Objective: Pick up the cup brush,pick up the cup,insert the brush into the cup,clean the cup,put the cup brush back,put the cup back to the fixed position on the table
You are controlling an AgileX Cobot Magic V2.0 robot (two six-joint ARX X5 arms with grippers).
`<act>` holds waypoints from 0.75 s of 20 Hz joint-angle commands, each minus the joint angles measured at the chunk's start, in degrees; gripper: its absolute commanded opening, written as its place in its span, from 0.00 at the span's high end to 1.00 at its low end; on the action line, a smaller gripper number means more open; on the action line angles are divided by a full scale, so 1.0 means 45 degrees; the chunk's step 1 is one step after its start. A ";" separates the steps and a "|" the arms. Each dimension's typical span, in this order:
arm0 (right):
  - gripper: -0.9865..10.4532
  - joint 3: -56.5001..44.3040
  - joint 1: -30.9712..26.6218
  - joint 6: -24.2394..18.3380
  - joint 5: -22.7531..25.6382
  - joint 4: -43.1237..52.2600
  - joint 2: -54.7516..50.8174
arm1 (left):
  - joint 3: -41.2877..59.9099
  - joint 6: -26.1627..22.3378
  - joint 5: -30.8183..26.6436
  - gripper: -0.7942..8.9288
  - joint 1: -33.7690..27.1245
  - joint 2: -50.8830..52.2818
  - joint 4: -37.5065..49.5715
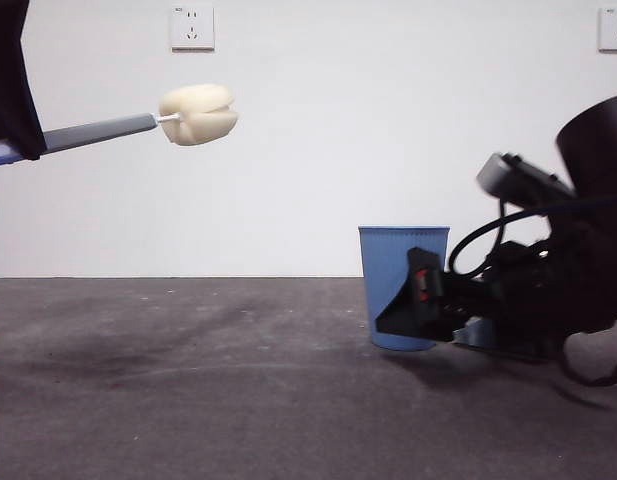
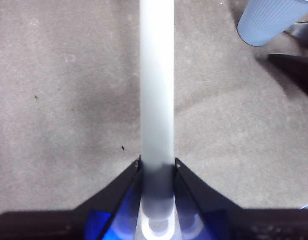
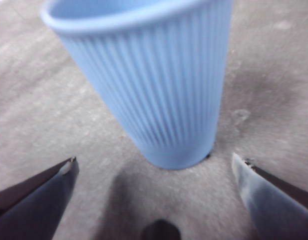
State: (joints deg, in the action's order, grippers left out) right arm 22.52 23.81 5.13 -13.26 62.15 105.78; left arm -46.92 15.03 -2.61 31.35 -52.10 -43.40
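Note:
The cup brush (image 1: pixel 138 122) hangs high at the left of the front view, its cream sponge head (image 1: pixel 198 114) pointing right and its grey handle (image 2: pixel 156 100) running out from my left gripper (image 2: pixel 157 167), which is shut on it. The blue ribbed cup (image 1: pixel 398 285) stands upright on the table (image 1: pixel 188 380) right of centre. My right gripper (image 1: pixel 413 305) is low at the table beside the cup, reaching in from the right. Its jaws stand open on either side of the cup (image 3: pixel 149 85), apart from it. The cup (image 2: pixel 266 22) also shows in the left wrist view.
A white wall with two power sockets (image 1: pixel 192 27) stands behind the table. Cables hang from the right arm (image 1: pixel 578 290) near the table's right side.

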 commanded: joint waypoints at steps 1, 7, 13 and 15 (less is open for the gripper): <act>0.45 0.0529 0.0107 -0.0214 0.0068 0.0185 0.0491 | -0.0010 -0.0053 -0.0073 0.93 0.0015 0.0039 0.0049; 0.45 0.1715 0.0160 -0.0296 0.0413 0.0160 0.1025 | -0.0010 -0.0049 -0.0073 0.93 0.0015 0.0039 0.0024; 0.54 0.2365 0.0165 -0.0228 0.0733 0.0068 0.1613 | -0.0010 -0.0044 -0.0078 0.93 0.0015 0.0039 0.0010; 0.69 0.2365 0.0165 -0.0209 0.0729 0.0058 0.1666 | -0.0010 -0.0044 -0.0087 0.93 0.0015 0.0039 0.0019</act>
State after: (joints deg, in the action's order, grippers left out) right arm 33.21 24.43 4.08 -10.24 62.08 112.53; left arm -46.92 15.03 -2.81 31.35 -52.10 -43.46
